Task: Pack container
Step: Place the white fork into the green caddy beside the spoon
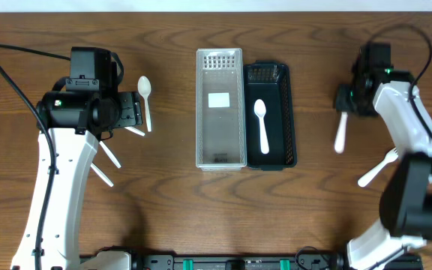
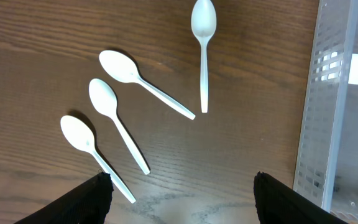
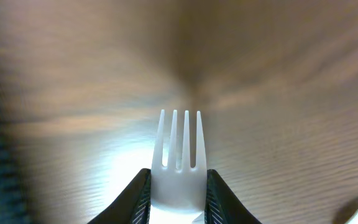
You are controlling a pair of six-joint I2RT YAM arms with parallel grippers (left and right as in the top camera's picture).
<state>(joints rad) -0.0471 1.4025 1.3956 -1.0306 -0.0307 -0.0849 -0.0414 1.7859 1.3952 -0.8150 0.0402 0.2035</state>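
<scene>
My right gripper is shut on a white plastic fork, gripped by the neck with the tines pointing away. In the overhead view the right gripper is at the right of the table, and the fork's handle sticks out toward the front. A clear container and a black container stand side by side in the middle. A white spoon lies in the black one. My left gripper is open above several white spoons, touching none.
A second white fork lies on the table near the right arm. The loose spoons are spread left of the clear container. A white label lies inside the clear container.
</scene>
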